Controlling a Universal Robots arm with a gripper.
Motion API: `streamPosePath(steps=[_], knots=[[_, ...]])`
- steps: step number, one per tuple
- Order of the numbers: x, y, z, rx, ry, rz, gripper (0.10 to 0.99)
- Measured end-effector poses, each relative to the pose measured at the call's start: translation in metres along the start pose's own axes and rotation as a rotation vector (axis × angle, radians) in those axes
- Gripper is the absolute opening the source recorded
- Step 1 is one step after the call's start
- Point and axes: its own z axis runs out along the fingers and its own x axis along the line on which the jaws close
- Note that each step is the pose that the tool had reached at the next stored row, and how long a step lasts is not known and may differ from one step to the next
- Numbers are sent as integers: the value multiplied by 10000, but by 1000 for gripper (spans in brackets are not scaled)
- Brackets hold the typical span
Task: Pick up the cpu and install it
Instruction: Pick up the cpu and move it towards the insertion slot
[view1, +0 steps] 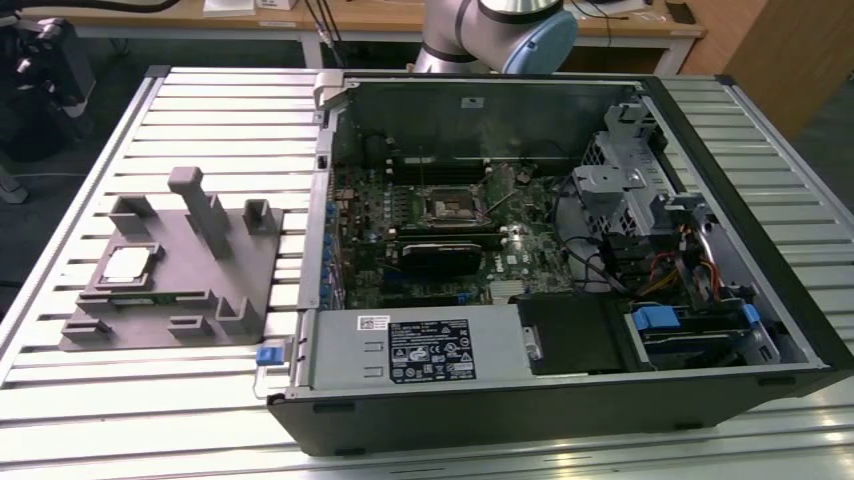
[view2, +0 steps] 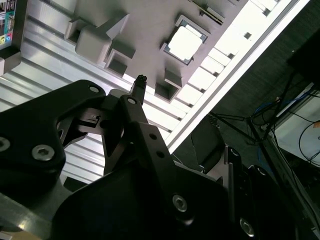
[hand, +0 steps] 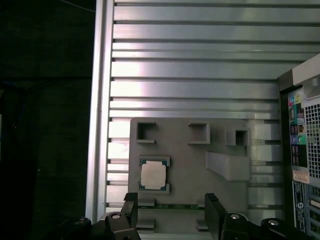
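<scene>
Exterior view's left: one slatted metal counter (view1: 80, 400), and on it one grey fixture block (view1: 180, 280) with upright posts and recesses. One cpu (view1: 127, 265) lies flat in a square recess near the block's left edge, pale silver top facing up. Nothing touches it.

In both wrist views the same block appears from above. The first wrist view gives three square open pockets in a row across the fixture block (hand: 190, 165), one raised wedge-shaped post, and the cpu (hand: 153, 175) seated in its framed recess. The tool (hand: 170, 197) hangs over the block, its two black fingers (hand: 131, 212) spread wide apart with nothing between them: open and empty. The cpu sits near one fingertip, apart from it. In the second wrist view the cpu (view2: 186, 41) shows bright beyond the tool's dark linkage, again untouched.

Centre of the exterior view: one open computer case (view1: 561, 420) lying on its side. Inside, one green motherboard (view1: 387, 230) carrying one black-framed socket (view1: 451, 208). One power supply (view1: 420, 345) lies along the near edge.

Exterior view's right: one metal drive cage (view1: 627, 190) with loose cables beside it. Behind the case, one arm (view1: 501, 30) rises out of the picture.
</scene>
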Motion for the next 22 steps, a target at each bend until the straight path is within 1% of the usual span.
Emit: streamPosePath(steps=[3,5,7,11,13,15,18,22], knots=[[0,-2,12,0,0,0,647],[-1,-5,24,35,3,-13,647],[0,-7,39,116,7,-49,647],[0,-10,64,371,16,-60,647],[0,-12,82,360,15,-65,647],[8,-14,101,280,17,-70,647],[23,-20,150,271,43,-75,647],[67,-29,223,271,75,-87,647]])
